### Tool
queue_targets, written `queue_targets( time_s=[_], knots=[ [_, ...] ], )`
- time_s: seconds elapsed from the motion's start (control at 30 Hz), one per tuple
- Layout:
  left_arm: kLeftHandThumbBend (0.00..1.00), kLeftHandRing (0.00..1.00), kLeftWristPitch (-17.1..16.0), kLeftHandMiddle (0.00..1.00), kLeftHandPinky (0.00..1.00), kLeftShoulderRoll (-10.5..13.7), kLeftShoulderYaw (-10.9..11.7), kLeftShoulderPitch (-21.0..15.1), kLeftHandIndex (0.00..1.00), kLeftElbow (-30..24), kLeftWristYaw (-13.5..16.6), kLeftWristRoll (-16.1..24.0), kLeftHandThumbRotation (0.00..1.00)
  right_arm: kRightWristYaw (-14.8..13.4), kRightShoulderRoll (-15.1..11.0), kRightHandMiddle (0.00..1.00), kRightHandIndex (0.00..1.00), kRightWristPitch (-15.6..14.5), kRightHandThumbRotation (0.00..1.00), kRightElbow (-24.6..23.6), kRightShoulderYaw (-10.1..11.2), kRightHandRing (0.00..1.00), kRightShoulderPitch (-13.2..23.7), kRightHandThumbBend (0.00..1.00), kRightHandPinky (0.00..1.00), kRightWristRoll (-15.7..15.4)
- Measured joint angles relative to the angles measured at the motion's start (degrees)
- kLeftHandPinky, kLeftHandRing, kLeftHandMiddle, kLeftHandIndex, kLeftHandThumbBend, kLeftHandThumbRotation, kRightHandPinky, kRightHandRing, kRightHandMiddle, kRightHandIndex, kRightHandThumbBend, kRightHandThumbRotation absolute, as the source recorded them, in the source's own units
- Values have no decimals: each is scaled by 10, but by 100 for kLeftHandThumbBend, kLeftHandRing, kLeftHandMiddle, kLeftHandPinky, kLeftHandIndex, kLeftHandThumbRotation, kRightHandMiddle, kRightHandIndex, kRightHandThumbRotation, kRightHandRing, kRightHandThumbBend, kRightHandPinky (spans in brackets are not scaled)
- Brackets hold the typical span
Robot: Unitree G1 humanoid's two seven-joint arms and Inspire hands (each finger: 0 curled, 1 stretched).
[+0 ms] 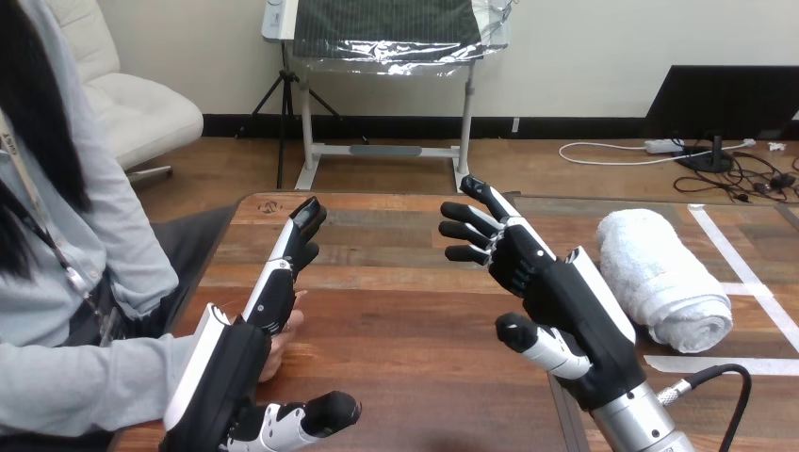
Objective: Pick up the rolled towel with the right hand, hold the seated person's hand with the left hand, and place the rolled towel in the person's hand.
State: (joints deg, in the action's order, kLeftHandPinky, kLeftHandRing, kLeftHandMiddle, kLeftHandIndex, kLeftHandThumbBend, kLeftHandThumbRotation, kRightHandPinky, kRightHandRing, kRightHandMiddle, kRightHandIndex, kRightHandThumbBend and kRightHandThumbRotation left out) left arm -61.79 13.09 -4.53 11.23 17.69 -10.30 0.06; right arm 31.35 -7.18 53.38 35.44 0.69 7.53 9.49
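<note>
The rolled white towel [664, 278] lies on the wooden table [396, 320] at the right, just to the right of my right hand [556, 292]. That hand hovers open over the table's middle, fingers spread and pointing away and to the left, clear of the towel. My left hand [236, 363] is open at the table's left edge, its fingers straight and pointing away, thumb sticking out to the right. The person's hand [285, 330] peeks out right beside my left palm, mostly hidden behind it. I cannot tell whether the two touch.
White tape strips [744, 273] mark the table's right part, beside and below the towel. The person sits at the left, their grey sleeve [85, 386] resting by the table's left edge. A black cable [725, 377] loops by my right forearm.
</note>
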Motion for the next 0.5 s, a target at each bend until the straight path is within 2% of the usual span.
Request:
queue_targets(
  time_s=[0.23,0.5],
  knots=[
    [100,100,1,100,97,0,-1,0,100,0,-4,-6,76,-13,-3,91,94,-12,64,0,3,88,2,100,82,-2],
    [100,100,3,100,92,-2,-1,0,100,0,-6,-6,76,-37,-10,92,92,-26,57,1,15,90,13,100,88,-6]
  ],
)
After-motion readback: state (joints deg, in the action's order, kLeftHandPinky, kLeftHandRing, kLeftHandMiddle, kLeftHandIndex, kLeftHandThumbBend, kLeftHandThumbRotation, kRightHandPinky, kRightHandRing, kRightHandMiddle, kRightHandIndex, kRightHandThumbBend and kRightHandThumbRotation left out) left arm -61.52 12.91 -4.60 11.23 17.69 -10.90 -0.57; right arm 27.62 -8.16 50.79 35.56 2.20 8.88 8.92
